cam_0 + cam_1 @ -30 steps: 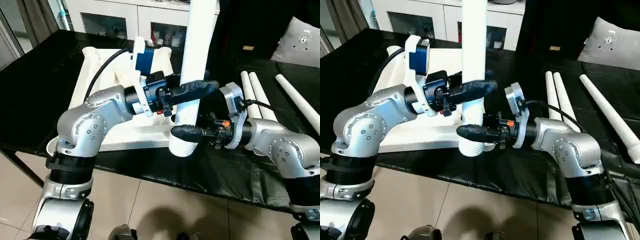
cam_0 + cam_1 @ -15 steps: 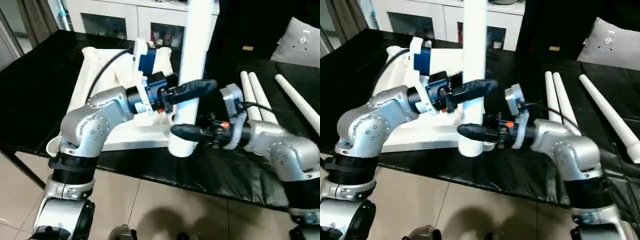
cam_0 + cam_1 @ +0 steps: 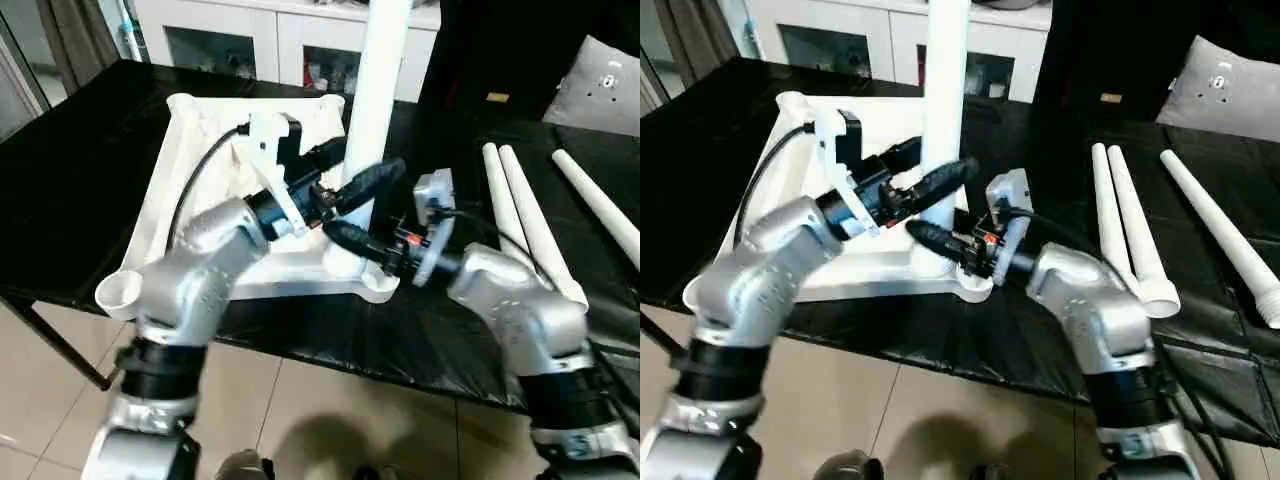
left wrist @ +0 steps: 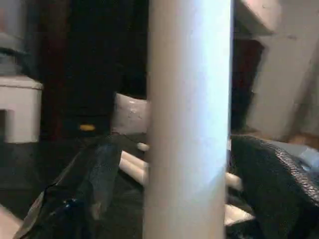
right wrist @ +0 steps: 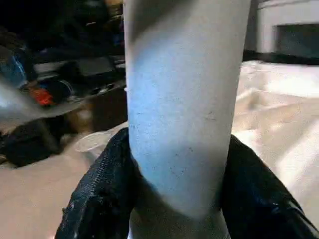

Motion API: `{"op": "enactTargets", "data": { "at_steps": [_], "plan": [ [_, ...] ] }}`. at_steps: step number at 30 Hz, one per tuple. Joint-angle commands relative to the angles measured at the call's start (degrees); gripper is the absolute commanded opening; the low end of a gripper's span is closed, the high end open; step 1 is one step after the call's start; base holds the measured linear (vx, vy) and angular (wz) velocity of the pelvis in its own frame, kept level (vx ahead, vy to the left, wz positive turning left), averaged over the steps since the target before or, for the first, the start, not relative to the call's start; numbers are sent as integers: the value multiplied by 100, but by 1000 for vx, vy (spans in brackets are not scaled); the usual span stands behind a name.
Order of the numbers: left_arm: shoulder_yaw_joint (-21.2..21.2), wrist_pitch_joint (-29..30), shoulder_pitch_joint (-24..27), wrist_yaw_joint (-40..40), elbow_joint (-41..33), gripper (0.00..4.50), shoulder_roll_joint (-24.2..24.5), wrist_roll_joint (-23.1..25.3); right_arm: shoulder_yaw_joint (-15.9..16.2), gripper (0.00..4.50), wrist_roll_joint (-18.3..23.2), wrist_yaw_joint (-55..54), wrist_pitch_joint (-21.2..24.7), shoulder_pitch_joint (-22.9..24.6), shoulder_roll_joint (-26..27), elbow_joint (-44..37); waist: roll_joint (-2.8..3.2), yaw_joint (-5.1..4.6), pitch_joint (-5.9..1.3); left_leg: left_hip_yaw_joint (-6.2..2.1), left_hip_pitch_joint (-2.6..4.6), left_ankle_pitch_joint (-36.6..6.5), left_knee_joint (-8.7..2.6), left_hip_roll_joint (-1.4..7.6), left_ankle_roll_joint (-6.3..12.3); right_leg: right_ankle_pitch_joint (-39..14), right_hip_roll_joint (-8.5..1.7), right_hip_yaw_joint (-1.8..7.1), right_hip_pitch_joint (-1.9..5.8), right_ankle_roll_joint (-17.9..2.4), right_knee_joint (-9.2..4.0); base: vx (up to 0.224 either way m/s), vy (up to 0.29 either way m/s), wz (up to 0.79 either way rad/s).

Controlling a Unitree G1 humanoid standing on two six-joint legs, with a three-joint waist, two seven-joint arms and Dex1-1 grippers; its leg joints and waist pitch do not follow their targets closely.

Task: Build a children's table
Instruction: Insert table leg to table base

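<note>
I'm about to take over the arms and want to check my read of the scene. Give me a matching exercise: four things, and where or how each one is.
Things:
1. upright leg
2. tabletop
3. spare legs
4. right gripper

Places or states:
A. lying underside up on the black table
B. lying flat on the black table, to the right of the tabletop
C. standing upright at the tabletop's near right corner
D. closed around the lower part of the upright leg

Pairs: 1-C, 2-A, 3-B, 4-D
</note>
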Motion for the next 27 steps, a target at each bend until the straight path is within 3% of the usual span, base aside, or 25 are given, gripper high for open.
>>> {"op": "enactTargets", "data": {
  "at_steps": [1,9,15,27],
  "plan": [
    [-145,-471,39,400,77,366,-151,448,-84,193,-166,-271,-259,-76,118,51,-50,-28,-481,-119,67,-837,-421,309,77,-1891,-514,315,344,-540,-487,0,0,0],
    [-427,-738,119,630,315,358,-276,878,21,193,-429,-476,-530,-58,263,189,-40,-81,-473,-122,66,-892,-427,301,127,-1889,-505,316,334,-502,-497,0,0,0],
    [-485,-845,136,638,436,358,-317,1000,63,193,-504,-484,-638,-47,299,220,-32,-101,-478,-125,67,-896,-425,309,153,-1780,-500,318,337,-593,-487,0,0,0],
    [-460,-925,124,634,538,237,-298,1065,86,193,-560,-401,-697,-44,334,270,-29,-94,-478,-121,76,-911,-424,317,169,-1709,-511,323,338,-699,-476,0,0,0]
  ]
}}
